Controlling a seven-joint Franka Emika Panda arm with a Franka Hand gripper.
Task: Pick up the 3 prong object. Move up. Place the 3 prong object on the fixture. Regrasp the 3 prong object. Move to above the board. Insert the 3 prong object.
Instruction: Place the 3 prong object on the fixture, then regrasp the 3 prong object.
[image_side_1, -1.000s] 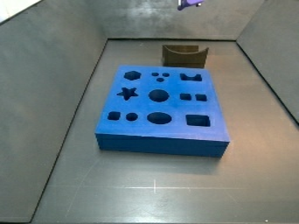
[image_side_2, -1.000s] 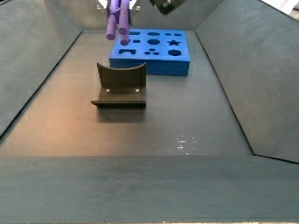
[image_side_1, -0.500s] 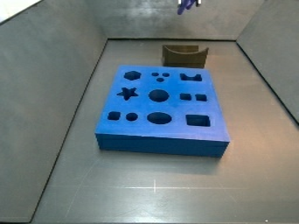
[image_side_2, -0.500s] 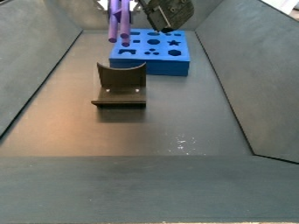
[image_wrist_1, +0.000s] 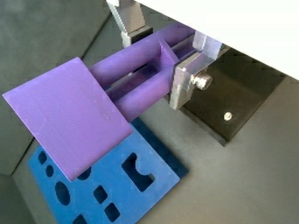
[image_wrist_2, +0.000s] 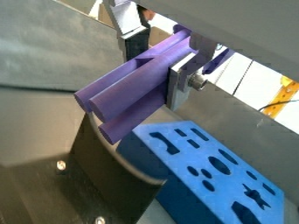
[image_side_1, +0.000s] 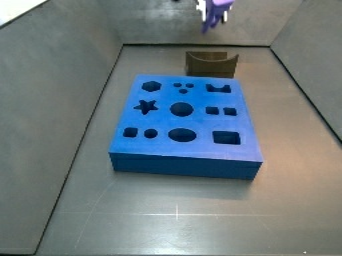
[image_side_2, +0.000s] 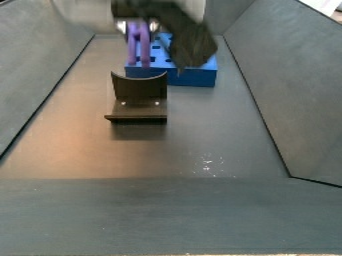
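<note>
My gripper (image_wrist_2: 176, 63), clamped on the peg (image_wrist_2: 131, 87), hangs above the fixture (image_side_2: 136, 98) near the floor's far edge, so I can set it in the notch.

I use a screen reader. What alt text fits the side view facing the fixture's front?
The end effector, blurred, holds the purple peg tilted above the dark fixture. The blue board lies behind, on a grey floor.

In a side view the gripper (image_side_2: 163, 22) is motion-blurred, hiding part of the board (image_side_2: 201, 70).
</note>
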